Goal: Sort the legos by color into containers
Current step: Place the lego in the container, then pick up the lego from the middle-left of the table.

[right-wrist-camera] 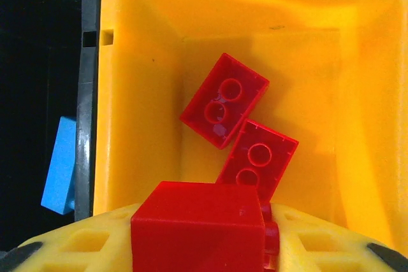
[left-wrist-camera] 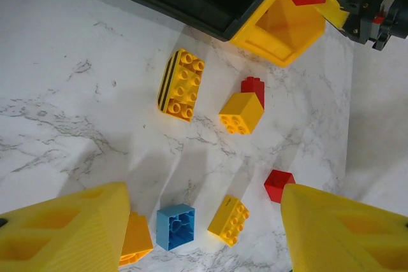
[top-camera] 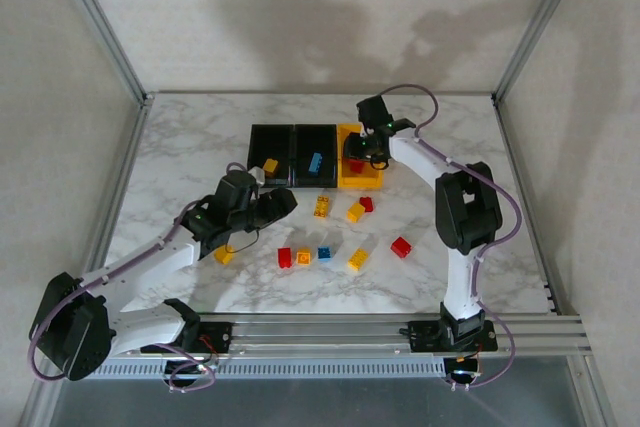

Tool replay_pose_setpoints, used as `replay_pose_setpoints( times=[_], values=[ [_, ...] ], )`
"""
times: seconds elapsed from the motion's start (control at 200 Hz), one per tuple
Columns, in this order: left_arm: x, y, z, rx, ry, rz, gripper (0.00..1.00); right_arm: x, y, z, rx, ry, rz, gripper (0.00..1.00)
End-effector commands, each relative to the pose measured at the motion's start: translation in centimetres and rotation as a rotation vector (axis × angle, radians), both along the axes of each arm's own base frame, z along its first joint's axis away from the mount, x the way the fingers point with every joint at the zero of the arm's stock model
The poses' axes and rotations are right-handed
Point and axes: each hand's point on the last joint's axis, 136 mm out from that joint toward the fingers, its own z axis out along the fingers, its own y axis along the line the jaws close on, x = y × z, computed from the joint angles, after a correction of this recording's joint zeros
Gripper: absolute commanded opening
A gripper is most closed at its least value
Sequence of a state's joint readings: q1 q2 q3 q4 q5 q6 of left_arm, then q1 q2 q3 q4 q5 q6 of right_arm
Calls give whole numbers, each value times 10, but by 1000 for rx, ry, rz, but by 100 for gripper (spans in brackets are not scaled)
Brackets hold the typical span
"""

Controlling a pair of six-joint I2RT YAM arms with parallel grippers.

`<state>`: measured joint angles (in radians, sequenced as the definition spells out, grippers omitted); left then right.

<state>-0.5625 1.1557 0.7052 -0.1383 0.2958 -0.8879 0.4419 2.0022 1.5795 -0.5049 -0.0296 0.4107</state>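
My right tool [right-wrist-camera: 203, 246] grips a red brick [right-wrist-camera: 197, 224] over the yellow bin [right-wrist-camera: 137, 93]. The brick's long axis runs left to right, studs facing right. My left tool [left-wrist-camera: 204, 227] hangs open above the surface [left-wrist-camera: 76, 125].

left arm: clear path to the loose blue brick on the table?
Probably yes. The left gripper is open and pointed at the blue brick, with nothing covering it. But an orange brick and a yellow brick lie close beside it and may get nudged.
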Motion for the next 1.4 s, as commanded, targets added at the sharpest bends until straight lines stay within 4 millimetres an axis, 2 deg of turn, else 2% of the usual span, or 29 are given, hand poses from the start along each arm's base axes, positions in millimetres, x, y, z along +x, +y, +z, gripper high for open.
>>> replay_pose_setpoints(
  times=[0.0, 0.235, 0.481, 0.711, 0.851, 0.971, 1.101, 1.237, 1.392],
  values=[
    [4, -5, 9, -17, -27, -5, 64, 7, 4, -4, 11, 2, 7, 45],
    [3, -4, 7, -13, -23, -1, 64, 10, 7, -8, 27, 8, 7, 47],
    [2, -4, 6, -11, -18, 0, 64, 10, 7, -1, 34, -4, 2, 56],
    [2, -1, 7, -4, -18, 8, 64, 8, 4, 29, 46, -58, 1, 56],
    [1, 9, 7, 42, -15, 37, 65, -2, 1, 64, 83, -121, 6, 56],
    [0, 21, 1, 113, 11, 67, 65, -24, 2, 89, 124, -163, 32, 56],
    [0, 38, -5, 176, 34, 114, 65, -59, 7, 106, 151, -199, 89, 58],
    [2, 60, -13, 248, 73, 193, 67, -99, 17, 111, 177, -221, 161, 61],
    [6, 84, -25, 302, 116, 319, 69, -142, 26, 97, 215, -189, 211, 62]
  ],
)
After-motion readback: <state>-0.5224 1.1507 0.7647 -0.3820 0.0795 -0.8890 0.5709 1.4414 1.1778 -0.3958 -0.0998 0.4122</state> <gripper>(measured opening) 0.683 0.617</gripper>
